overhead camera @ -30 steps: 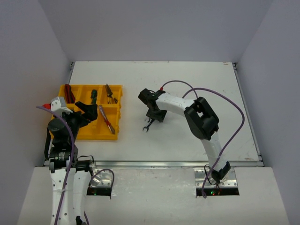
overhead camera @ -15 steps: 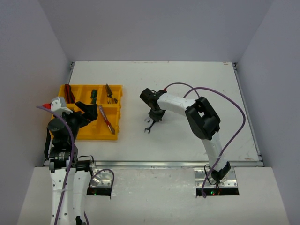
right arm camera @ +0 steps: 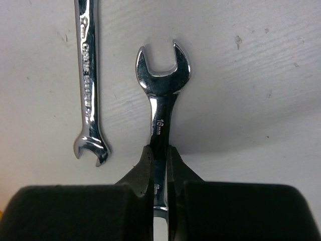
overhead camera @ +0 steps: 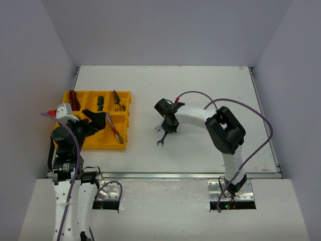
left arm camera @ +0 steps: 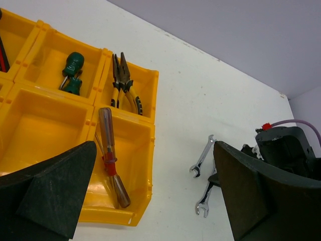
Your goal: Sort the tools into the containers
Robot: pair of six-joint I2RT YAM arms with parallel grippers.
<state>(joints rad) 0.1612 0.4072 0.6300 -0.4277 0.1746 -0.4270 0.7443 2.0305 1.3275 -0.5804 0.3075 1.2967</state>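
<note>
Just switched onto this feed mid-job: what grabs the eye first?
The bright yellow tray at the table's left stands out, pliers and a green-handled screwdriver lying in its far compartments. Mid-table, the right tool is shut on a silver wrench, a second wrench lying apart beside it. The left tool hangs wide open over the tray's near row.

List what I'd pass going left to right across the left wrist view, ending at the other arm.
green-handled screwdriver → yellow-handled pliers → loose silver wrench → right arm. Left out for overlap: red-handled screwdriver, gripped wrench.
</note>
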